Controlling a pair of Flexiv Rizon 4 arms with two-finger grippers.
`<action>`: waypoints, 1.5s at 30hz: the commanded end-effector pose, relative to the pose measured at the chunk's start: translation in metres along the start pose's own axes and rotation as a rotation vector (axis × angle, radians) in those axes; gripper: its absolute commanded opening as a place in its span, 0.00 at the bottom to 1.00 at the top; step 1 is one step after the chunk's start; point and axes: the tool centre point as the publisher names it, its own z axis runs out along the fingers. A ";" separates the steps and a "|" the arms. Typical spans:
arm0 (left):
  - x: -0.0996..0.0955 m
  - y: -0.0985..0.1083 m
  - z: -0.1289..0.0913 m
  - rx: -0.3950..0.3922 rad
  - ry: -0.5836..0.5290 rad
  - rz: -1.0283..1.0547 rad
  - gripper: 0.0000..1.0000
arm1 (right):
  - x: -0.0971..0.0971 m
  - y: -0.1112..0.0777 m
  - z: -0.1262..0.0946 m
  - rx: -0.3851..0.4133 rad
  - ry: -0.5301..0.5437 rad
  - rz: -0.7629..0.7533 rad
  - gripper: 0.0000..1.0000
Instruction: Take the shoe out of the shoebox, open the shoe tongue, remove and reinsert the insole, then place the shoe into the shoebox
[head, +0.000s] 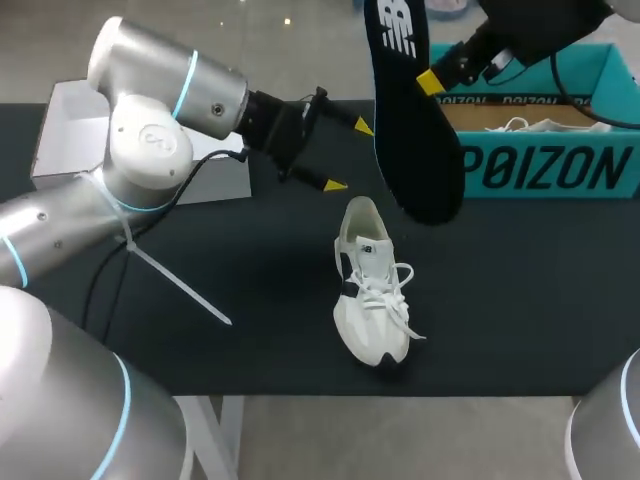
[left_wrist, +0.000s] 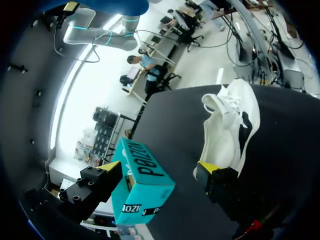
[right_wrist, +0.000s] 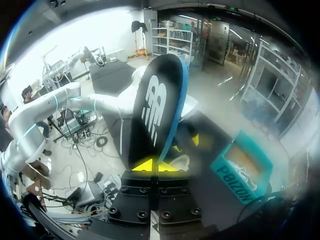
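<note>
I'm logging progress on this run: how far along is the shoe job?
Done: the white lace-up sneaker lies on the black table, outside the teal cardboard shoebox, and its long black insole is out. In hand: the right gripper is shut on that insole, held up above the table; the left gripper hangs open near the sneaker's heel. Left: reinsert the insole, then box the sneaker.
</note>
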 end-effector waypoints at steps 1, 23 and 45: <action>0.008 -0.013 0.008 0.018 -0.147 0.083 1.00 | 0.000 0.003 0.001 0.006 0.000 0.002 0.00; -0.023 -0.056 -0.025 0.128 -0.426 0.354 1.00 | 0.000 0.003 0.001 0.006 0.000 0.002 0.00; -0.047 -0.056 -0.028 0.093 -0.445 0.396 1.00 | 0.000 0.003 0.001 0.006 0.000 0.002 0.00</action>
